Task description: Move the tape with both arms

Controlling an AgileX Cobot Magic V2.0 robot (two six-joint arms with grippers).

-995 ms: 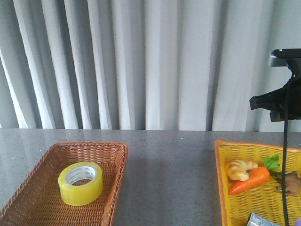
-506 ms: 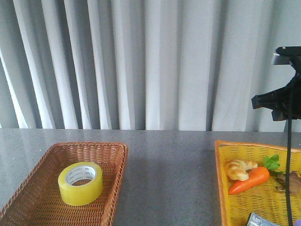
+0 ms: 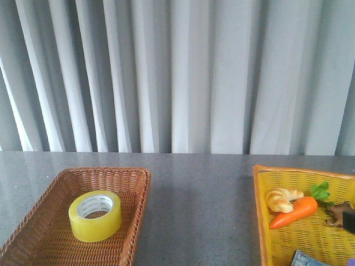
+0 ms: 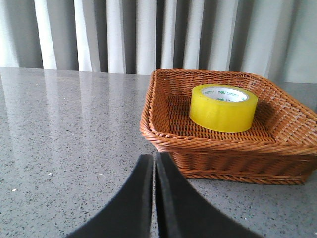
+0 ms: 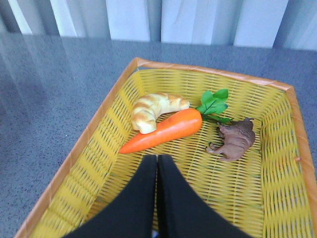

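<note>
The tape, a yellow roll with a white printed core, lies flat in the brown wicker basket at the table's left. In the left wrist view the tape sits in that basket, beyond my left gripper. The left gripper is shut and empty, low over the grey table just outside the basket's rim. My right gripper is shut and empty above the yellow basket. In the front view both arms are out of sight except a black bit at the right edge.
The yellow basket at the table's right holds a toy croissant, an orange toy carrot and a brown toy animal. Grey tabletop lies between the baskets. White curtains hang behind the table.
The right arm, high at the front view's right edge before, has dropped out of that spot; only a black bit shows low at the right edge. The tape has not moved.
</note>
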